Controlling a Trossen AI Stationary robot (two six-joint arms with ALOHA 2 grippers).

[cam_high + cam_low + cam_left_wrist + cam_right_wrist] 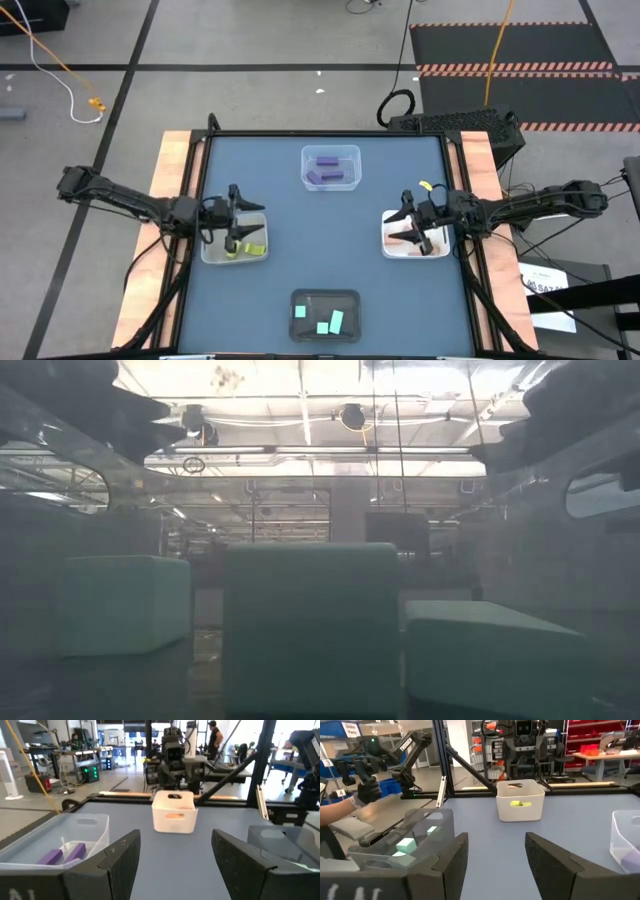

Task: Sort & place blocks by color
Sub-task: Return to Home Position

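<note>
Four trays hold the blocks by colour. Purple blocks (327,170) lie in the clear tray (352,152) at the far middle. Yellow-green blocks (247,249) lie in the left tray (258,214). Salmon-orange blocks (418,241) sit in the white right tray (390,216). Light cyan blocks (322,319) rest in the black near tray (325,294) and fill the low view (310,625). My left gripper (240,215) (175,834) hovers open over the left tray. My right gripper (403,218) (496,836) hovers open over the white tray.
The blue table top (325,230) lies bare between the four trays. Wooden side rails (172,165) run along the table's left and right edges. In the right wrist view a person's gloved hand (366,791) shows beyond the table.
</note>
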